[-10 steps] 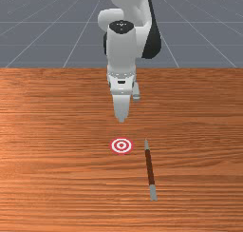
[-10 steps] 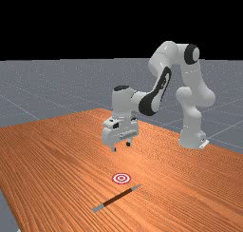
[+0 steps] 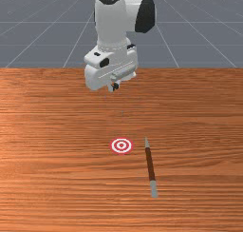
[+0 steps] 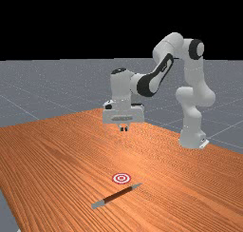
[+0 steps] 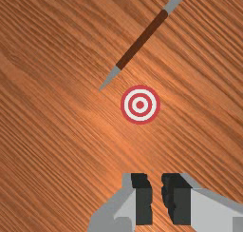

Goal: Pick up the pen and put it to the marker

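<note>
Pen [image 4: 116, 195] lies lower than the 2 fingers [image 4: 126, 129], well apart.

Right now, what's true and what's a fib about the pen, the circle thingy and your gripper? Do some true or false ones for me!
1. My gripper is up above the table. True.
2. I am holding the pen. False: it lies on the table, and my gripper is open with nothing in it.
3. In the front view, the pen is to the right of the marker. True.
4. The marker is a blue square. False: it is round, with red and white rings.
5. The pen's pointed end is nearer the marker than its blunt end. True.
6. The pen lies across the marker. False: it lies beside it, not touching.
</note>
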{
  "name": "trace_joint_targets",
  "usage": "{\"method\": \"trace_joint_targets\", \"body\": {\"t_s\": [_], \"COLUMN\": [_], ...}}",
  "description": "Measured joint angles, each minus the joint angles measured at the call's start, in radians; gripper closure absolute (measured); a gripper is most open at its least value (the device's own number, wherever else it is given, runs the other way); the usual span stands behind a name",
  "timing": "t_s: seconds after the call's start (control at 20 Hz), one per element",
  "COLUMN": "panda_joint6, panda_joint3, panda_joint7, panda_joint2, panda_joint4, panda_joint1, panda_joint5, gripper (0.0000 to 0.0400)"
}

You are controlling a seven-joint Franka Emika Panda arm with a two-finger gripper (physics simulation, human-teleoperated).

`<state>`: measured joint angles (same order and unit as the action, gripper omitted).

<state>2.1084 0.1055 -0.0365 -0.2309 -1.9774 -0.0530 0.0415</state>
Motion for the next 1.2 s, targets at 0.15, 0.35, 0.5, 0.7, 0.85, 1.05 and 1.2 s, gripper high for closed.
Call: {"method": "trace_joint_targets", "body": {"t_s": [0.15,0.35,0.5,0.7,0.85,1.05,1.2], "panda_joint6": [-0.073,-0.093,-0.090,-0.075,-0.064,-0.061,-0.066], "panda_joint3": [0.044,0.055,0.052,0.030,0.003,-0.009,-0.011], "panda_joint7": [0.464,0.605,0.623,0.626,0.644,0.696,0.719], "panda_joint2": [0.001,-0.001,-0.010,-0.093,-0.230,-0.422,-0.566], "panda_joint4": [0.022,0.026,0.029,0.098,0.269,0.497,0.669], "panda_joint1": [-0.021,-0.024,-0.028,-0.042,-0.059,-0.065,-0.051], "panda_joint5": [0.064,0.096,0.102,0.115,0.134,0.154,0.166], "gripper": [0.0388,0.0398,0.0400,0.0400,0.0400,0.0400,0.0400]}}
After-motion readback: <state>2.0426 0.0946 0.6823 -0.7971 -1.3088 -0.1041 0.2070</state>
